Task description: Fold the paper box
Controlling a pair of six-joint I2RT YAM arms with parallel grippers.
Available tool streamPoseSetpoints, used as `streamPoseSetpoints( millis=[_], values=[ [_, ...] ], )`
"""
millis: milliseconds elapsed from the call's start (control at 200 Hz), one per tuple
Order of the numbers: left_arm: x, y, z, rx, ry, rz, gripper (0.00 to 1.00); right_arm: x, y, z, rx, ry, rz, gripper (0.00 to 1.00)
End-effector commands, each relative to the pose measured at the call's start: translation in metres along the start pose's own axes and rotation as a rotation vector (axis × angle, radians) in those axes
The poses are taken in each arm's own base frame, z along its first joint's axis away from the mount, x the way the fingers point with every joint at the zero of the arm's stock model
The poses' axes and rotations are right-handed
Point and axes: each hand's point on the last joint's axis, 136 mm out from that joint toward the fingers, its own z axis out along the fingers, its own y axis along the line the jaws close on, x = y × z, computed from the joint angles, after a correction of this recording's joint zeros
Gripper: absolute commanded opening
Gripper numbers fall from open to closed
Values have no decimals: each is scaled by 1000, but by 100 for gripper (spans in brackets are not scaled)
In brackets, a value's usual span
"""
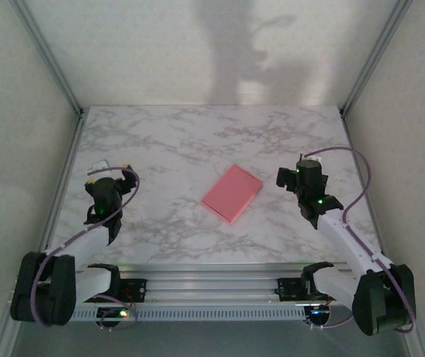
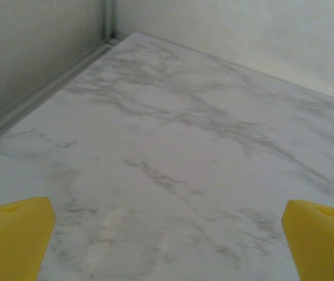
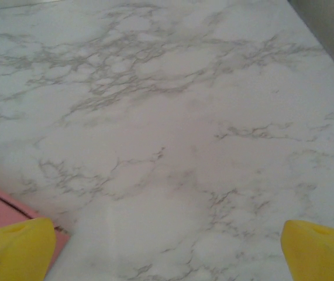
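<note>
Marble-patterned table (image 1: pixel 182 141), pale walls (image 1: pixel 18 111), pink paper box (image 1: pixel 232 193) flat at centre

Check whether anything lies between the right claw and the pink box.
Nothing visible does. Bare marble tabletop separates the right claw from the pink paper box, which lies flat mid-table to its left. In the right wrist view, the box's corner shows beside one yellow fingertip.
</note>
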Motion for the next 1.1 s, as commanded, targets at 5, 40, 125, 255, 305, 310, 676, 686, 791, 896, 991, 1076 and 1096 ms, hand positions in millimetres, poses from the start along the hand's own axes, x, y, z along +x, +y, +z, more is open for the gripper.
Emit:
streamPoseSetpoints(
  millis=[5,40,125,255,305,310,676,686,791,896,991,1076,1096],
  values=[
    [-22,9,1,-17,-163,15,99,-3,-13,14,82,-55,-64,99],
    [-21,9,1,-14,-187,32,99,-1,-15,18,98,-68,-74,99],
    [-20,6,4,8,-211,65,99,5,-19,29,94,-108,-85,99],
    [-17,-4,8,72,-230,56,99,8,-20,41,65,-170,-87,99],
    [-8,-3,10,79,-226,58,99,21,-24,46,67,-158,-95,99],
    [-8,-3,10,79,-228,58,99,21,-24,46,68,-161,-95,99],
    [0,-4,24,114,-176,44,99,20,-20,73,3,-283,-66,99],
    [0,-4,24,114,-176,45,99,22,-19,75,1,-283,-67,99],
    [0,-4,24,113,-176,44,99,30,-13,85,-33,-245,-90,99],
    [0,-4,24,113,-175,45,99,28,-24,90,-12,-219,-36,99],
    [0,-4,24,113,-175,45,99,27,-26,89,-9,-225,-32,99],
    [0,-4,24,114,-176,45,99,27,-26,89,-9,-226,-32,99],
    [0,-4,24,114,-177,44,99,27,-25,89,-15,-224,-31,99]
  ],
)
